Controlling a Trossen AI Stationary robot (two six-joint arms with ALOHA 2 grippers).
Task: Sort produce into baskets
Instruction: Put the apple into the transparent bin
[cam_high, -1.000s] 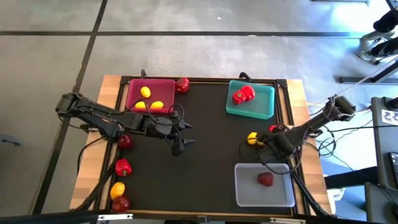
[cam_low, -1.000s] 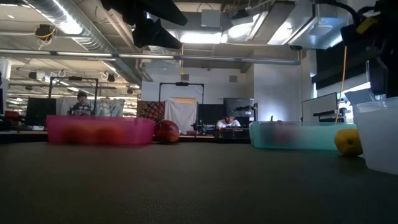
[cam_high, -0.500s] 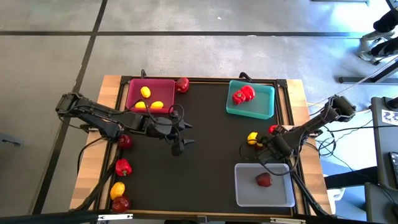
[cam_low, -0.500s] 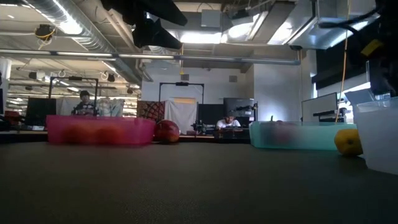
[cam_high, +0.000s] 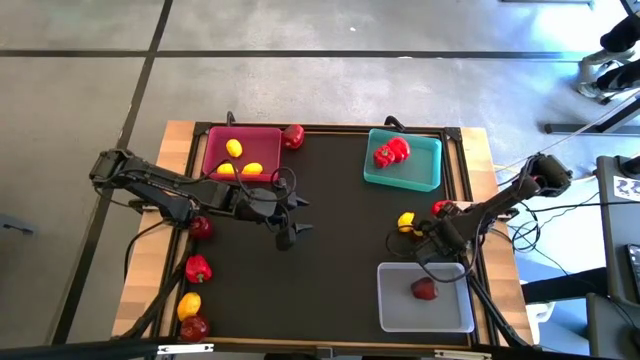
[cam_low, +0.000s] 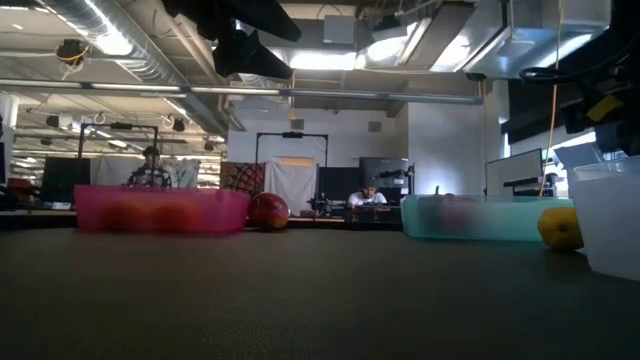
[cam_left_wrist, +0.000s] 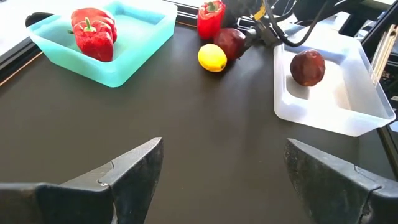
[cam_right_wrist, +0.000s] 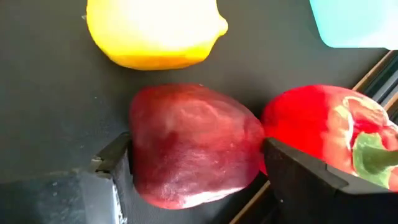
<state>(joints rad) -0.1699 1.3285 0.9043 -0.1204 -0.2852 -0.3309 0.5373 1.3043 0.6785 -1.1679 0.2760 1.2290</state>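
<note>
Colours on the black mat (cam_high: 330, 240)

Magenta basket (cam_high: 212, 140) holds yellow lemons (cam_high: 233, 149); teal basket (cam_high: 431, 170) bright red peppers (cam_high: 392, 152); the greyish clear basket (cam_high: 395, 310) a dark red, perhaps maroon, apple (cam_high: 425, 290).

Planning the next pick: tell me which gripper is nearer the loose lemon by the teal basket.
Right. The right gripper sits just beside the lemon, fingers around an apple. The left gripper hangs over mid-table, well away.
</note>
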